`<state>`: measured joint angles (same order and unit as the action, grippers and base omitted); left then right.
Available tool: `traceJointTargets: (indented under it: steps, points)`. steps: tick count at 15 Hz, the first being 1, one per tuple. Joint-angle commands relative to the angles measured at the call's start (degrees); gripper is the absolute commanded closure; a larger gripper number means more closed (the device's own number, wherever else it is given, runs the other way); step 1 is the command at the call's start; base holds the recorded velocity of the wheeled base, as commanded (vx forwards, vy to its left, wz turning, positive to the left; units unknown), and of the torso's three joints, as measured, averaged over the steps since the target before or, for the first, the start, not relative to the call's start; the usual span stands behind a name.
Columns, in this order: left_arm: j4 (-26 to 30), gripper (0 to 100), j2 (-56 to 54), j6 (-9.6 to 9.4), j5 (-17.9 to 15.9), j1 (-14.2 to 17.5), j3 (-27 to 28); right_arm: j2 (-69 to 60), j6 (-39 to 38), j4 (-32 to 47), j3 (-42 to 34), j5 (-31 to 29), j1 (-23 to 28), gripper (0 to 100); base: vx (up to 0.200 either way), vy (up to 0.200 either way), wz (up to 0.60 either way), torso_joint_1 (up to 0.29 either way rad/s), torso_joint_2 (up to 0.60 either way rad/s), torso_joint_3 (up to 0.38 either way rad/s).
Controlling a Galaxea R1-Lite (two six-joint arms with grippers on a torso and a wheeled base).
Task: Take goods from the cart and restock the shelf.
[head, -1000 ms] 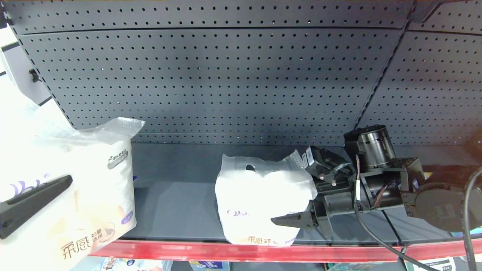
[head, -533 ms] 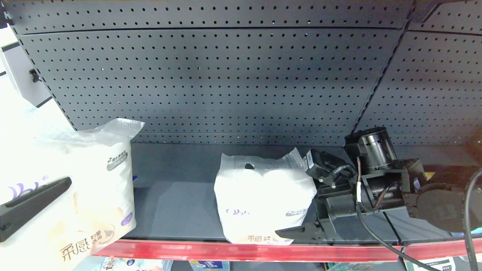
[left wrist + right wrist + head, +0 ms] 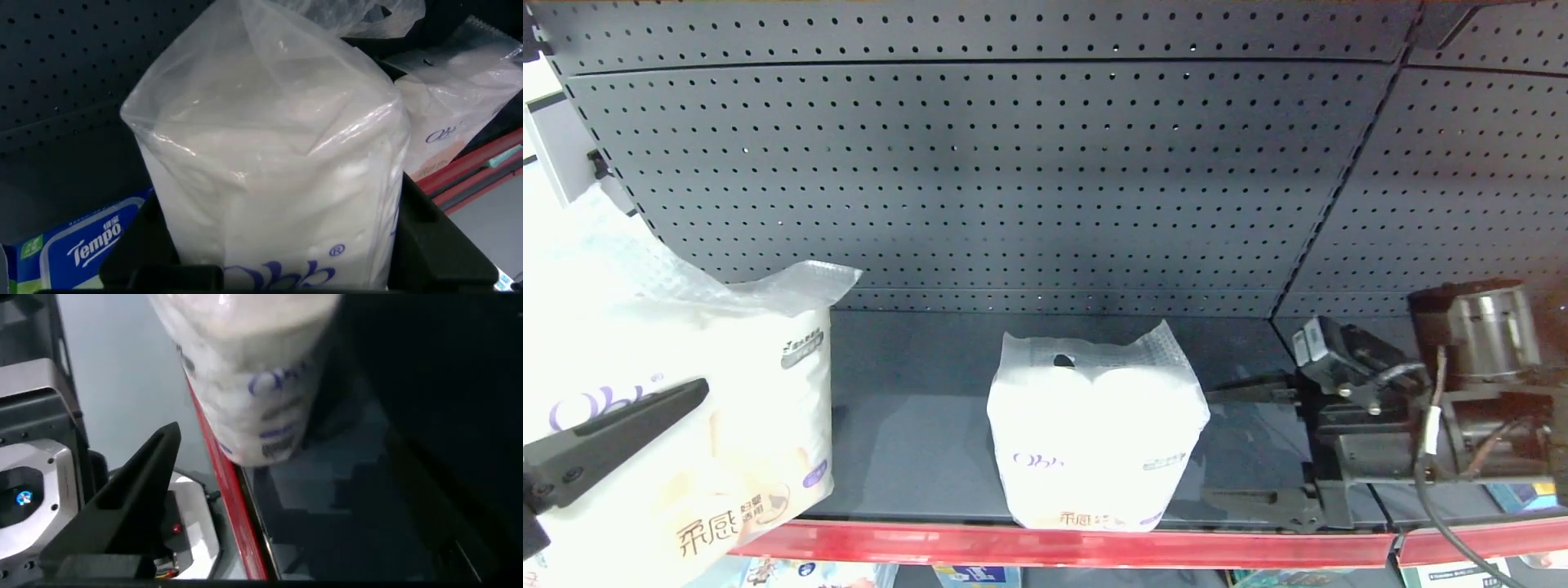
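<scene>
Now left gripper (image 3: 286,253) clamps held tissue pack (image 3: 686,392), near shelf (image 3: 915,457) front-left edge. Right gripper (image 3: 1217,445) spread wide, empty, just beside placed tissue pack (image 3: 1094,441) at mid front edge. Advice: clear red lip (image 3: 1045,545), set pack upright on bare stretch, keep gap. Left gripper's far finger hidden; held pack's base cut off.

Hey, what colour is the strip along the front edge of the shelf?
The strip is red, clearest in the head view.
</scene>
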<state>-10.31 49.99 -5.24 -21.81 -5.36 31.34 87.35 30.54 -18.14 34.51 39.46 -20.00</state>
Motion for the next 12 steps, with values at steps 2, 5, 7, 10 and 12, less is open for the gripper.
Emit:
traceJointTargets:
  steps: [2,5,7,10,12]
  points:
    - [-4.4,100,7.4,-0.03,0.1,-1.8,0.4,-19.0,-0.2,-0.2,-9.5,-1.8,9.8,0,0.0,0.0,0.0,0.0,0.0,0.0]
    - [-9.9,100,12.2,0.06,0.0,-4.6,0.4,-32.1,-2.1,-0.1,-16.6,-1.8,20.9,0,0.0,0.0,0.0,0.0,0.0,0.0]
    - [-18.7,100,19.0,0.41,-1.8,-6.0,0.9,-43.2,-7.5,0.3,-19.8,-1.8,34.8,0,0.0,0.0,0.0,0.0,0.0,0.0]
    - [-33.7,100,29.6,0.67,-10.5,-6.1,1.7,-50.3,-18.6,0.4,-19.9,-1.8,37.4,0,0.0,0.0,0.0,0.0,0.0,0.0]
    - [-41.5,100,35.7,0.67,-17.4,-6.1,3.4,-51.6,-20.5,0.4,-20.1,-1.2,37.1,0,0.0,0.0,0.0,0.0,0.0,0.0]
